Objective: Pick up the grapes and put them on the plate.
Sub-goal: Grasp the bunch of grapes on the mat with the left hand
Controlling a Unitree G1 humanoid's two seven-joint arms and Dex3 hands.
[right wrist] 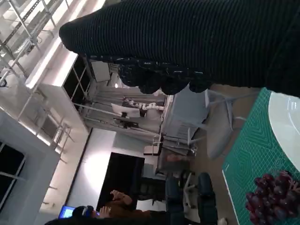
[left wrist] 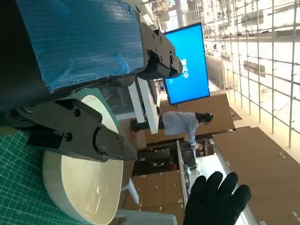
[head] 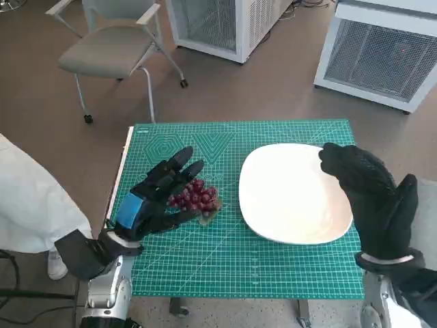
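A lab or industrial test hall, probably: a green cutting mat (head: 273,260) covers the table at the head view's centre, white vented cabinets (head: 382,51) stand upper right, and metal racking (left wrist: 262,56) beside a blue screen (left wrist: 192,63) fills the left wrist view's upper right.

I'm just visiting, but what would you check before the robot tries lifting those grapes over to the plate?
1. Grapes in reach of the left hand: ok, its fingers hover above the bunch.
2. Firm hold on the grapes: not yet; the fingers are open and the bunch lies on the mat.
3. Plate bare to receive them: ok.
4. Right hand out of the way: not ok, it hangs over the plate's far-right rim.
5. Green mat between grapes and plate unobstructed: ok.
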